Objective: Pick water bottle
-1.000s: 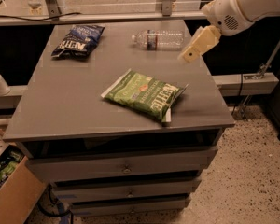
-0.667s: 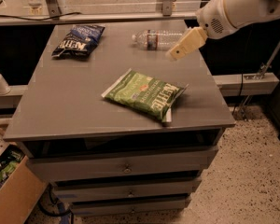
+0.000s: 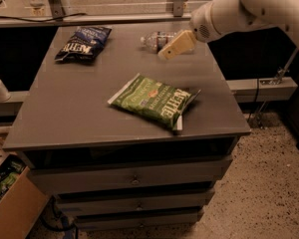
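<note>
The water bottle [image 3: 154, 39] is small and clear with a coloured label band. It lies on its side at the far right of the grey table [image 3: 79, 113]. My gripper [image 3: 164, 54] comes in from the upper right on a white arm [image 3: 249, 6]. Its tan fingers [image 3: 175, 45] hang just in front of and over the bottle's right end, hiding part of it. I see nothing held in the gripper.
A green chip bag [image 3: 154, 101] lies in the middle of the table. A dark blue chip bag [image 3: 83, 43] lies at the far left. A cardboard box [image 3: 10, 198] stands on the floor at lower left. Drawers [image 3: 132, 178] sit below the tabletop.
My arm and gripper have moved left and slightly down, from off the bottle's right side to over its right end. The bottle and bags have not moved.
</note>
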`<action>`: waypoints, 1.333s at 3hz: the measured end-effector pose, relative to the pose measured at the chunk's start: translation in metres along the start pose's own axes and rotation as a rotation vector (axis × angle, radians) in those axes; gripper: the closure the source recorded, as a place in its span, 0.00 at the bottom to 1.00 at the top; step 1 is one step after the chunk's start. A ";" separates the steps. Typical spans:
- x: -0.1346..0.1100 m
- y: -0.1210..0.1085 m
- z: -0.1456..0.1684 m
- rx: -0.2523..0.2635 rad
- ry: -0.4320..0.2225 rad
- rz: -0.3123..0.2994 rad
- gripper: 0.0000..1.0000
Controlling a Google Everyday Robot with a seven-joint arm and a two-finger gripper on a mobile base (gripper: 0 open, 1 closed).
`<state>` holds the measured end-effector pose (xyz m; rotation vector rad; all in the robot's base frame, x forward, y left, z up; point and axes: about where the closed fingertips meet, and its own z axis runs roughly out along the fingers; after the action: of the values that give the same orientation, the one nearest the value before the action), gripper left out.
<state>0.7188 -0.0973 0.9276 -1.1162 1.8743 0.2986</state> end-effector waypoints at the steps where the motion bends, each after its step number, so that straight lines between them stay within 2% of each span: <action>1: 0.005 -0.012 0.033 0.000 0.018 -0.026 0.00; 4: 0.015 -0.053 0.101 0.001 0.090 -0.027 0.00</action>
<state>0.8166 -0.0757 0.8708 -1.1701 1.9360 0.2358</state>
